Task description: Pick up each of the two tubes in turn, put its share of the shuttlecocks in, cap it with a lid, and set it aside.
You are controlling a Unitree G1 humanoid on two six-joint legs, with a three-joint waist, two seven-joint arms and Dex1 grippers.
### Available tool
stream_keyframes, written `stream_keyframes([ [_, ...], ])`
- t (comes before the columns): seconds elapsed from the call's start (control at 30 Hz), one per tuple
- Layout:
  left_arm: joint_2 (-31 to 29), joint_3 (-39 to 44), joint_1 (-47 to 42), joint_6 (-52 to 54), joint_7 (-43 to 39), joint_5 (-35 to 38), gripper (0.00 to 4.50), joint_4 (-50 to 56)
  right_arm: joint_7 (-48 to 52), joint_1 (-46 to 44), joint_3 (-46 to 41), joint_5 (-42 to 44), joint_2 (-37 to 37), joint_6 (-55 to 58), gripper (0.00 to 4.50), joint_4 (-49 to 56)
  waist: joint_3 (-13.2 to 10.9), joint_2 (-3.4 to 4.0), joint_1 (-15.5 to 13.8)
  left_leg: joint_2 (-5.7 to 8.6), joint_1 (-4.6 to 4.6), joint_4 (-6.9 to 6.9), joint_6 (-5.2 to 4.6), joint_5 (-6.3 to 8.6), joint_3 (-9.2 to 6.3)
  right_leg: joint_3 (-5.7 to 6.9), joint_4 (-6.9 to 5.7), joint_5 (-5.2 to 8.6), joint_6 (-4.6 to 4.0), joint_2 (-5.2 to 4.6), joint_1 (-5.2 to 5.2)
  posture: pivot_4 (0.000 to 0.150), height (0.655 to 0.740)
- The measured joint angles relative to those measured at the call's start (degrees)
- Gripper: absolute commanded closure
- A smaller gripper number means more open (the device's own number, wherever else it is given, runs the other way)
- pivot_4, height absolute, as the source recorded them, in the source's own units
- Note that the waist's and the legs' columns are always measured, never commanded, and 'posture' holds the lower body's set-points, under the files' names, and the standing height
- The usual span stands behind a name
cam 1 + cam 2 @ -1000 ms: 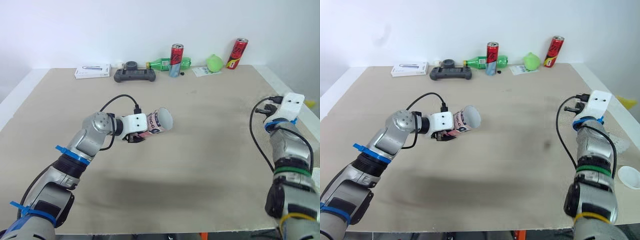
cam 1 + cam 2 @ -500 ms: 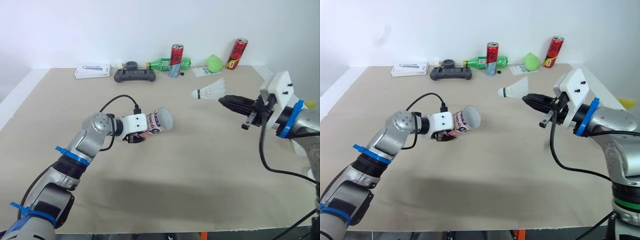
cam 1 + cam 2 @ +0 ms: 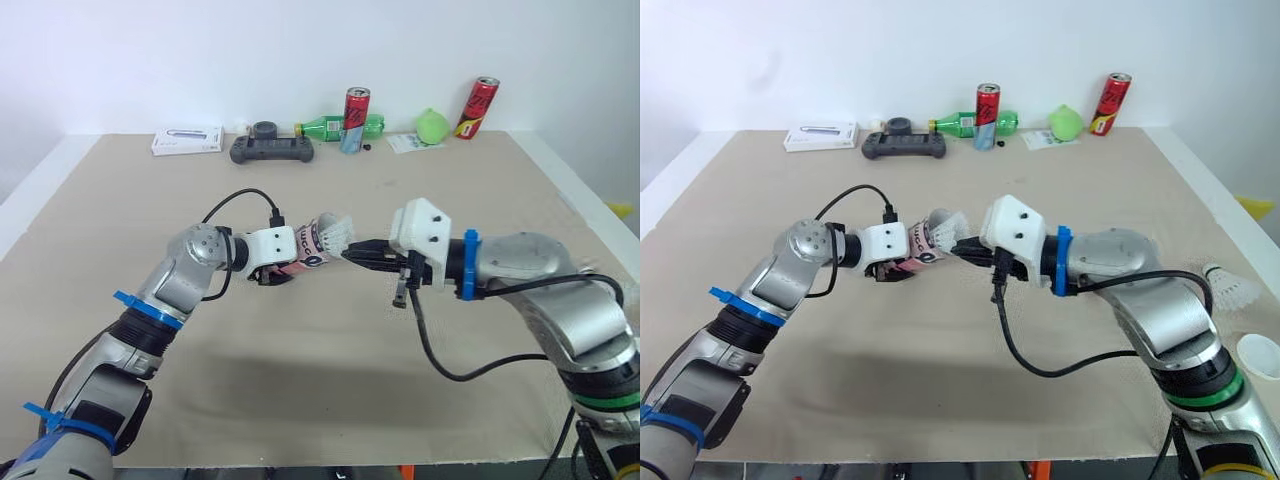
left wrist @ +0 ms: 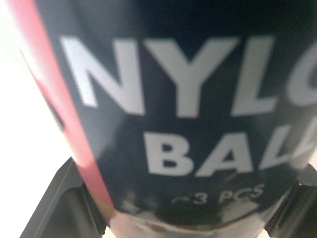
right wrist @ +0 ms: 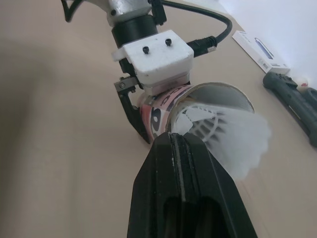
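You have the table [image 3: 300, 400] spread across the frame, with the work at its centre. There the left gripper [image 3: 270, 276] is clamped round the tube [image 3: 312, 243], which it holds tilted close to the table, mouth turned to the right of the picture. The right gripper [image 5: 171, 143] meets that mouth, its jaws pressed nearly together on the white skirt of a shuttlecock [image 5: 233, 134] that sits partly inside the tube.

Expect the tube to be light, stiff card with a glossy wrap, so grip it round the body and not at the rim. The shuttlecock weighs next to nothing and its skirt crushes easily, so pinch it gently.

At the right edge of the right eye view lie a spare shuttlecock [image 3: 1225, 287] and, below it, a white round lid [image 3: 1258, 354].
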State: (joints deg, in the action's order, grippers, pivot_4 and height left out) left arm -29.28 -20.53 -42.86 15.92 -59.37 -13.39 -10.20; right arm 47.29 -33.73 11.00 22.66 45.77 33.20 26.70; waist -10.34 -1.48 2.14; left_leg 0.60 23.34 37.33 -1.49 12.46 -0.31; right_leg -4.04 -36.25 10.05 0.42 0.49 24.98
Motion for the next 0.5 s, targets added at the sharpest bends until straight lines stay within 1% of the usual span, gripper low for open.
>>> stream_keyframes([
  [0.2,0.4,0.0,0.0,0.0,0.1,-0.1,1.40,0.0,0.3,-1.3,0.4,-2.0,-2.1,-0.7,4.37,-1.1,0.0,0.00,-0.3,0.00,0.01,-0.02,-0.01,0.01,-0.01,0.10,-0.01,-0.01,0.01,0.03,-0.02,0.150,0.7377],
  [0.3,0.8,0.0,0.0,0.2,0.1,-0.1,1.40,0.0,-0.1,0.4,-1.2,0.1,-3.3,1.6,3.63,0.0,0.0,-0.01,-0.5,-0.01,0.01,-0.02,-0.01,0.01,-0.08,0.16,-0.01,-0.01,0.01,0.03,-0.05,0.150,0.7377],
  [0.37,1.2,0.0,0.2,0.2,0.2,0.0,1.40,0.3,-1.6,4.6,-5.3,3.9,-4.4,4.8,2.75,3.2,0.0,-0.01,-0.9,0.02,0.06,-0.03,-0.03,0.03,-0.13,0.16,-0.01,-0.01,0.01,0.03,-0.06,0.150,0.7377],
  [0.4,1.4,0.0,0.2,0.2,0.2,0.0,1.40,0.5,-4.2,9.3,-10.8,6.6,-5.4,7.0,2.22,6.4,0.0,-0.04,-1.1,0.06,0.12,-0.04,-0.05,0.04,-0.19,0.18,0.01,0.01,-0.01,0.00,-0.06,0.150,0.7377],
  [0.43,1.4,0.0,0.3,0.2,0.1,0.0,1.40,0.6,-5.1,10.8,-12.6,7.2,-5.6,7.7,1.90,7.1,0.0,-0.04,-1.1,0.06,0.11,-0.02,-0.04,0.09,-0.17,0.16,0.01,0.02,-0.03,0.01,-0.06,0.150,0.7377],
  [0.47,1.5,0.0,0.2,0.2,0.1,0.0,1.40,0.6,-7.2,14.1,-16.7,7.8,-6.1,8.6,1.75,8.7,0.0,-0.04,-1.2,0.08,0.14,-0.04,-0.06,0.11,-0.17,0.16,0.04,0.02,-0.02,-0.03,-0.05,0.150,0.7377],
  [0.5,1.5,-0.1,0.4,0.1,0.1,0.0,1.40,0.7,-10.0,18.6,-21.9,7.7,-6.7,9.5,1.08,10.1,0.0,-0.05,-1.3,0.10,0.14,-0.01,-0.10,0.16,-0.20,0.18,0.04,0.05,-0.01,-0.06,-0.06,0.150,0.7377],
])
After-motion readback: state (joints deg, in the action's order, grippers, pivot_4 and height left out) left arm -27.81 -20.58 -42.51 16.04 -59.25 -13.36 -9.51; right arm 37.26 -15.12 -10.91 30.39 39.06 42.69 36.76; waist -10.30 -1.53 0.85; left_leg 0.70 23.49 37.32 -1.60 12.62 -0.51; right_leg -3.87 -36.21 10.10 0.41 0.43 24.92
